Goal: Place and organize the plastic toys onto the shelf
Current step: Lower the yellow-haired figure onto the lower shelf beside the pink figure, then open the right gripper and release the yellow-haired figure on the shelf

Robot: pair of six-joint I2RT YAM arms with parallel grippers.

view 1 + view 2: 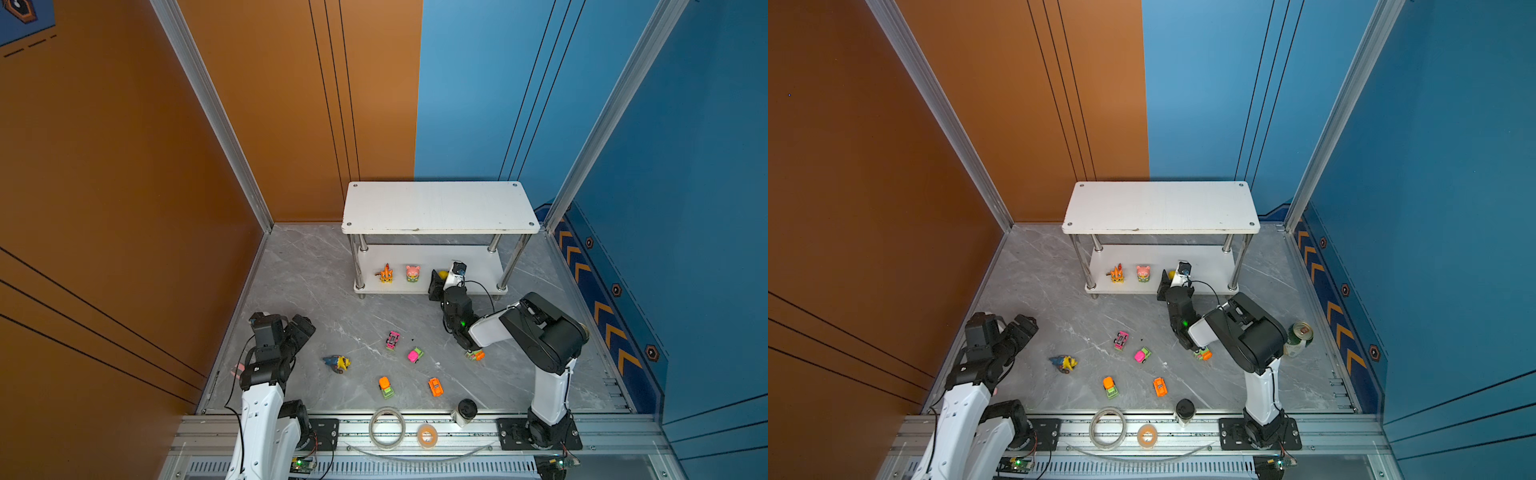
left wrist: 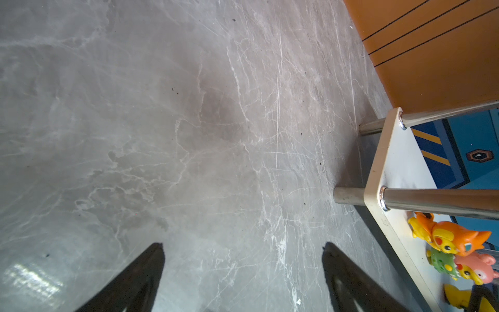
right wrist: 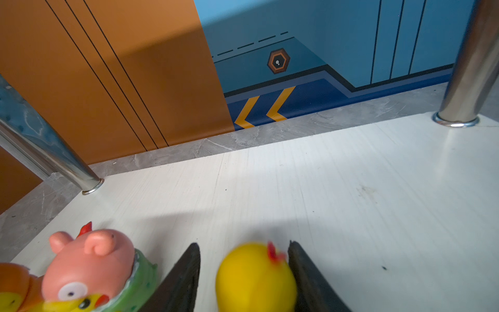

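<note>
At the front edge of the lower shelf (image 3: 351, 189), the right gripper (image 3: 244, 243) stands parted, loose around the yellow figurine (image 3: 253, 278), apparently leaving it beside the pink figurine (image 3: 89, 259).

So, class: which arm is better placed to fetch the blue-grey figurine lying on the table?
Left. The left arm has its jaws open and empty, near the blue-grey figurine. The right arm has its jaws at the shelf, either side of the yellow figurine.
</note>
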